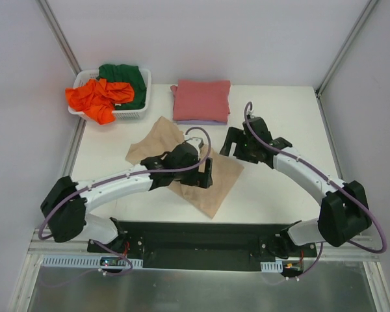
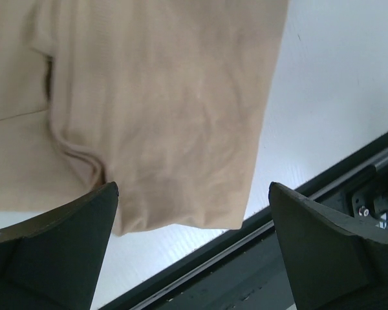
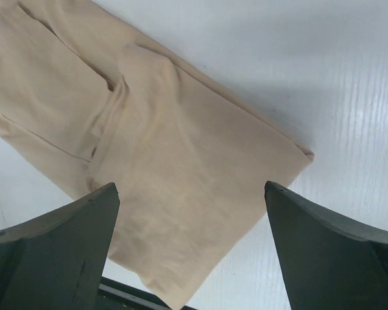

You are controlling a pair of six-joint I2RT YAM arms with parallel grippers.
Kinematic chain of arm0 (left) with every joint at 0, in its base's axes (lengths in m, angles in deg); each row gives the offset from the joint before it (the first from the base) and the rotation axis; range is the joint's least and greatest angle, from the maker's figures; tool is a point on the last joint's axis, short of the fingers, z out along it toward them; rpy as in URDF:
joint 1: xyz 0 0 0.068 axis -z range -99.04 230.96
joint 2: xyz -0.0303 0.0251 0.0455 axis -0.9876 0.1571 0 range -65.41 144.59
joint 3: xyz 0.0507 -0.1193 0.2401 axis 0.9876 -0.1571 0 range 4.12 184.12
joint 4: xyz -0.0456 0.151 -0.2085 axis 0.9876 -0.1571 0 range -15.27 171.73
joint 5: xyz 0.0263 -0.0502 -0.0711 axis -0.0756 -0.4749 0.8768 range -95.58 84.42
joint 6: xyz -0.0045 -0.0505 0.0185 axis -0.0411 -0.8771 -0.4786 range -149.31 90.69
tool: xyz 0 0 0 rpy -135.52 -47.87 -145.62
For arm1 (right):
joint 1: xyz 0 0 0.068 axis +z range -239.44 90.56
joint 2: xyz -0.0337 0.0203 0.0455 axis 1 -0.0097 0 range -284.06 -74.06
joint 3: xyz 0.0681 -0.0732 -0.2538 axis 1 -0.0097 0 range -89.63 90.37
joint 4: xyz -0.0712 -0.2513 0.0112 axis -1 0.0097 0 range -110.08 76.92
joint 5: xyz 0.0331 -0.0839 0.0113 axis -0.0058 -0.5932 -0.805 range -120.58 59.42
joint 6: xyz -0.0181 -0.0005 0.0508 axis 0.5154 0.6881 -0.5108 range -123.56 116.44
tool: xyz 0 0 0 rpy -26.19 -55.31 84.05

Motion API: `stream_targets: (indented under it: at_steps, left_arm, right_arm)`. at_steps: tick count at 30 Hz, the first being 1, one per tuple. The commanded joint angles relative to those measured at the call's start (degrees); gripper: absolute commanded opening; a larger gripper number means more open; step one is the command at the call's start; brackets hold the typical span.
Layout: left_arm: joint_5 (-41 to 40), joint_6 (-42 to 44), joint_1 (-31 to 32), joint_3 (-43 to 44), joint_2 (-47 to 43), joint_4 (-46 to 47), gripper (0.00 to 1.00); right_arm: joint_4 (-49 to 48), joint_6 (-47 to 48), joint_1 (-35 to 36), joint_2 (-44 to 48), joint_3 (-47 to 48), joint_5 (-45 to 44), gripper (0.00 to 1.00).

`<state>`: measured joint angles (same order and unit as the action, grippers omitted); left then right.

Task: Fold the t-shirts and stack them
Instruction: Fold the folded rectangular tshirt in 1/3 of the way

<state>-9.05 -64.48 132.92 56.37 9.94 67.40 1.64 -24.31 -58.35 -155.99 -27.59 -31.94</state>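
Tan t-shirt (image 1: 157, 140) mid-table, only part-folded. Left gripper (image 2: 194, 194) and right gripper (image 3: 192, 194) spread wide over it, holding nothing. Pinkish-red t-shirt (image 1: 201, 99) folded atop lavender t-shirt (image 1: 201, 121), so two stacked. Orange t-shirt (image 1: 97, 97) and dark green t-shirt (image 1: 127, 78) crumpled in basket (image 1: 127, 115), untouched.

White tabletop (image 1: 279, 188), plain white walls (image 1: 214, 32), aluminium corner posts (image 1: 58, 32), black plate (image 1: 201, 237) along near edge, even light.

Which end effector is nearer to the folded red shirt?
Right. The right end effector is by the near edge of the red shirt; the left end effector is farther off, over the tan shirt.
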Motion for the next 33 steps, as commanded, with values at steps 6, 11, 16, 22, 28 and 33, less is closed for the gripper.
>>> stream_targets:
  at_steps: [6,11,16,22,28,33]
  left_arm:
    - [0.32,1.69,0.16,0.76,9.46,0.53,0.99]
    - [-4.88,0.37,-2.83,-2.76,9.46,-1.58,0.99]
    - [-10.76,0.55,-3.71,-2.77,7.80,-4.74,0.99]
    - [-15.95,1.25,-3.89,-0.14,1.48,-8.17,0.99]
    - [-11.75,3.88,1.19,4.52,-1.88,-8.17,0.99]
    - [-8.76,11.18,14.28,12.95,7.94,-7.73,0.99]
  right_arm:
    - [-8.71,-0.69,-3.05,2.13,-8.51,11.47,0.96]
    - [-8.62,-0.52,-4.28,3.62,-10.88,10.33,0.96]
    - [-8.09,-1.22,-7.09,5.99,-13.69,9.89,0.96]
    - [-7.92,-2.71,-11.22,14.76,-18.79,7.96,0.96]
    - [-5.72,-3.59,-14.39,24.70,-24.33,3.56,0.96]
    - [-6.07,-2.80,-15.89,26.65,-25.92,6.72,0.96]
